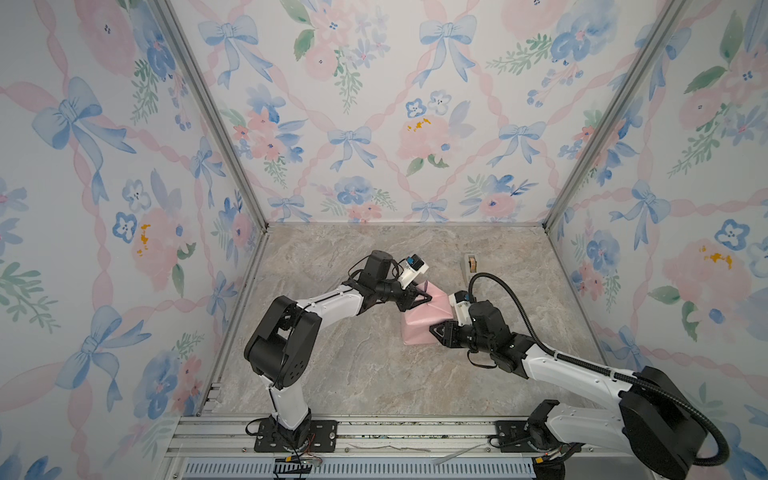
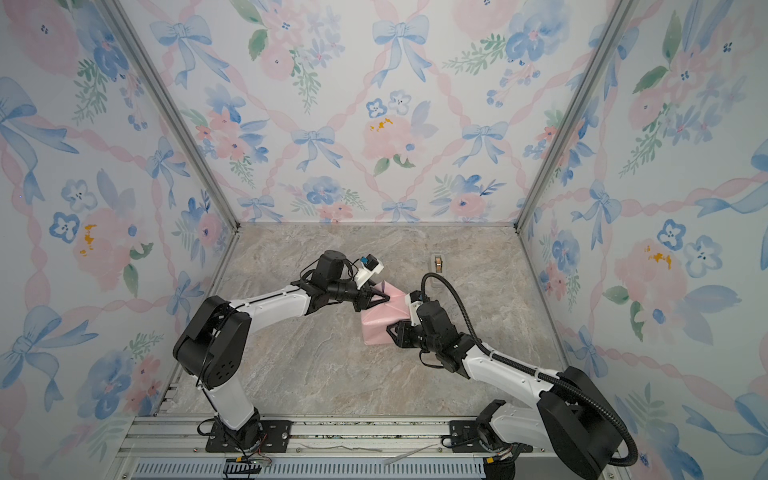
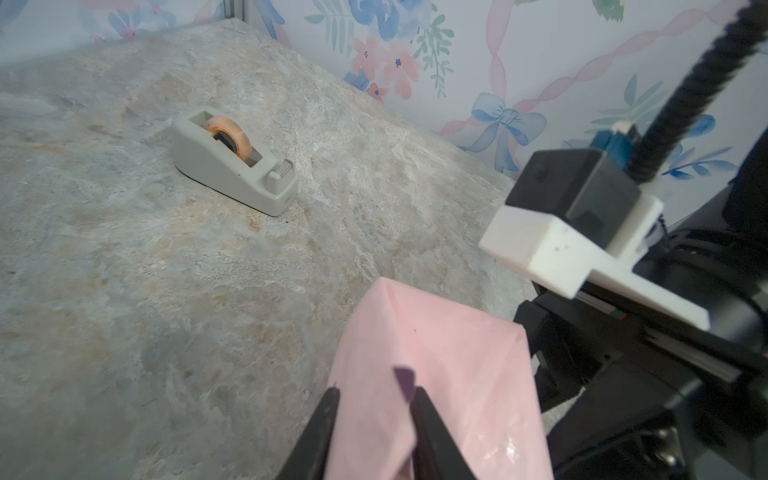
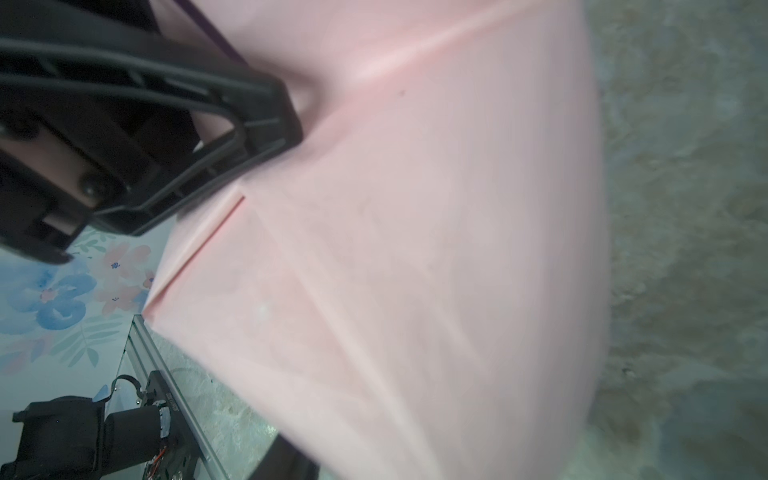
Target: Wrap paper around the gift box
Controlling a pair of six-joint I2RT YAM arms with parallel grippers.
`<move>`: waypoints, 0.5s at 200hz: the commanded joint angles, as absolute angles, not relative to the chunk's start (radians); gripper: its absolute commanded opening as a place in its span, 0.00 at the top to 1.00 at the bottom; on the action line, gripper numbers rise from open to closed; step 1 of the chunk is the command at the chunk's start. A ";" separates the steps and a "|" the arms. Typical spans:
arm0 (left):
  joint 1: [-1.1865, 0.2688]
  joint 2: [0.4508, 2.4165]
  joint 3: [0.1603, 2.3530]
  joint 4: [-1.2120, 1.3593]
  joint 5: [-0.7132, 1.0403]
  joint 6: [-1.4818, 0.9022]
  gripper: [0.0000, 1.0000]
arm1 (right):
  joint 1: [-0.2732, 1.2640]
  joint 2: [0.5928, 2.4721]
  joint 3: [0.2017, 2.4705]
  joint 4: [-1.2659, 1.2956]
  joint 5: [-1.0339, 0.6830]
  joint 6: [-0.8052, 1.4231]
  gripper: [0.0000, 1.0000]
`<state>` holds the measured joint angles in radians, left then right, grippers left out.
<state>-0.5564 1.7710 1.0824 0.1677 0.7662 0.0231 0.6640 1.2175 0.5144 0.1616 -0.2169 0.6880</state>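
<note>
The paper (image 1: 417, 330) shows its pale pink side and is folded up into a bundle near the middle of the table in both top views (image 2: 374, 330). The gift box is hidden inside it. My left gripper (image 1: 428, 297) reaches in from the left and is part open at a raised fold of the paper (image 3: 457, 353). A small purple corner (image 3: 405, 376) pokes out beside one finger. My right gripper (image 1: 435, 331) sits against the bundle's right side. In the right wrist view the paper (image 4: 415, 249) covers its jaws and only one of its fingers (image 4: 286, 457) shows.
A beige tape dispenser (image 1: 469, 266) (image 3: 232, 162) stands on the marble table behind the bundle, right of the middle. Floral walls close the back and both sides. Both arm bases are bolted to the metal rail (image 1: 374, 432) along the front edge.
</note>
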 commanded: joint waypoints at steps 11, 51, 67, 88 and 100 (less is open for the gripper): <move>-0.571 1.735 1.063 0.159 0.765 0.032 0.69 | 0.618 1.231 0.543 0.155 -0.225 0.655 0.65; -0.586 1.721 1.064 0.160 0.762 0.034 0.64 | 0.609 1.231 0.550 0.152 -0.241 0.646 0.64; -0.593 1.714 1.061 0.160 0.763 0.034 0.63 | 0.607 1.224 0.549 0.153 -0.245 0.649 0.61; -0.598 1.703 1.050 0.159 0.764 0.034 0.61 | 0.606 1.214 0.547 0.160 -0.244 0.654 0.58; -0.601 1.696 1.044 0.160 0.767 0.032 0.60 | 0.605 1.212 0.549 0.164 -0.245 0.659 0.56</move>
